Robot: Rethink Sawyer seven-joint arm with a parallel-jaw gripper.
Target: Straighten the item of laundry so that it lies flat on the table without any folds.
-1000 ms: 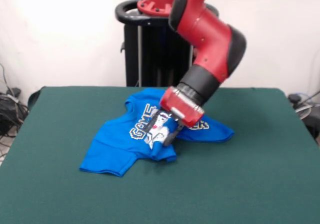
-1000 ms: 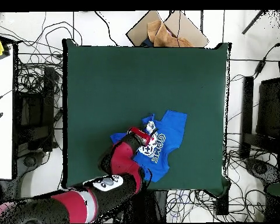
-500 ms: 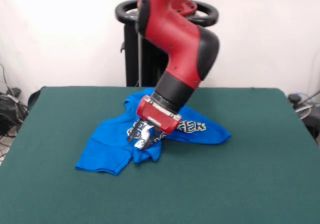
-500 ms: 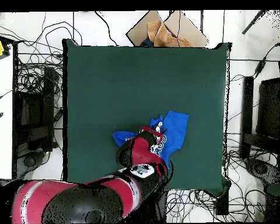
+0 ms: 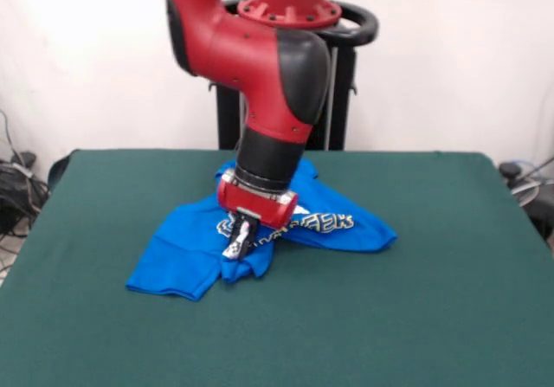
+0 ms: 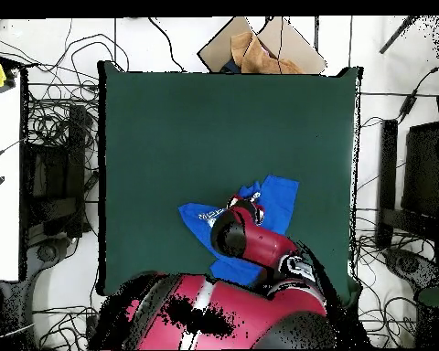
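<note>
Gripper pinched on a raised fold of the blue T-shirt — lying rumpled mid-worktop — risk: thin cloth slips free, or dragging bunches new creases instead of flattening.

In the front view the T-shirt lies crumpled on the table, a little left of the middle and nearer the far edge than the near one; the gripper is down on the shirt's middle fold, the arm rising above it; one part of the shirt spreads to the left front, another to the right; in the overhead view a cardboard box lies on the floor beyond the table's top edge
</note>
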